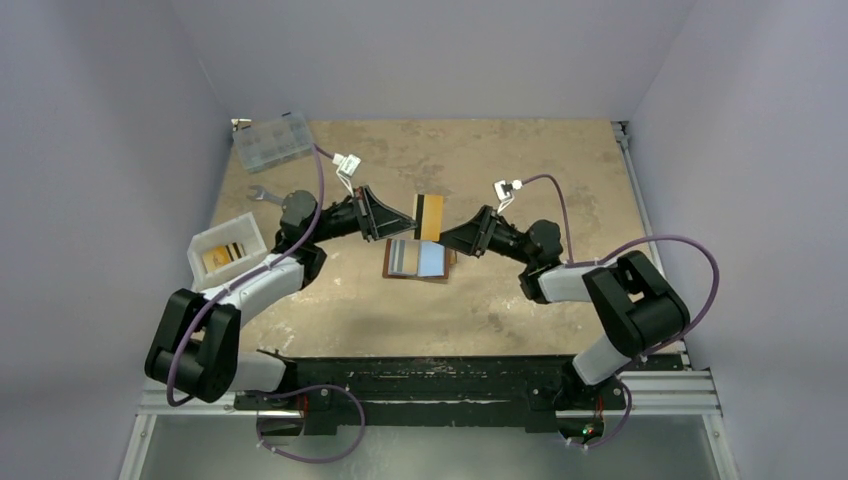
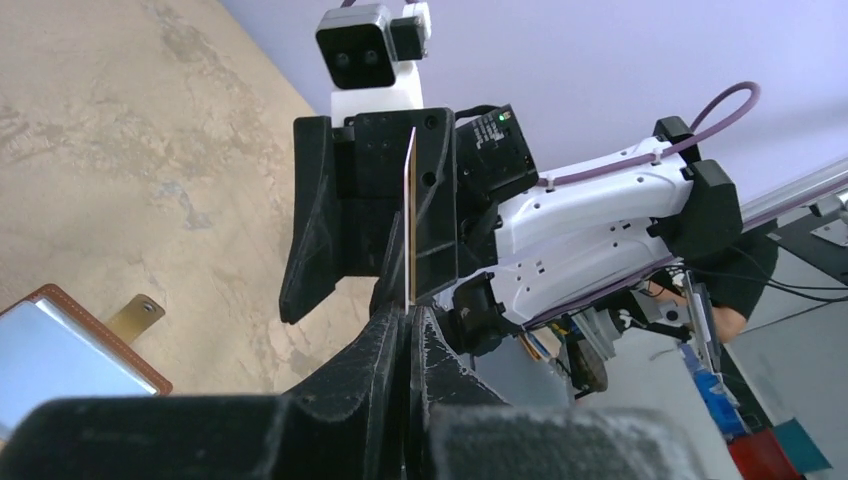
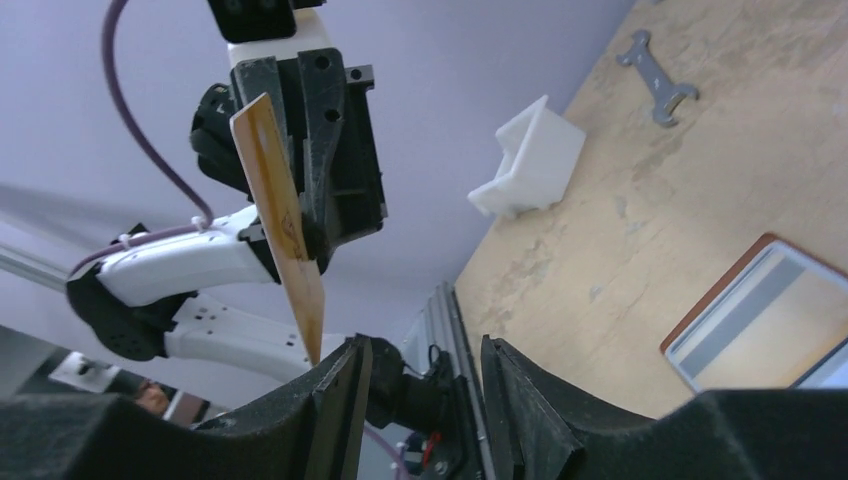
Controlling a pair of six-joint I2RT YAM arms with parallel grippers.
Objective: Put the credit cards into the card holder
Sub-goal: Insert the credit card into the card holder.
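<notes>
An orange-yellow credit card (image 1: pixel 429 216) hangs in the air above the open brown card holder (image 1: pixel 420 260), and my left gripper (image 1: pixel 412 222) is shut on its edge. Seen edge-on in the left wrist view, the card (image 2: pixel 410 220) rises from between the closed left gripper (image 2: pixel 410 315). My right gripper (image 1: pixel 447 237) faces it from the other side, open. In the right wrist view the card (image 3: pixel 280 230) has its lower corner by the tip of one finger (image 3: pixel 345 385), outside the gap of the right gripper (image 3: pixel 425 365). A light blue card (image 1: pixel 432 260) lies in the holder.
A white tray (image 1: pixel 228 250) with more cards in it stands at the left. A silver wrench (image 1: pixel 262 193) lies behind it, and a clear compartmented box (image 1: pixel 272 140) sits at the back left corner. Purple walls close in the table on three sides.
</notes>
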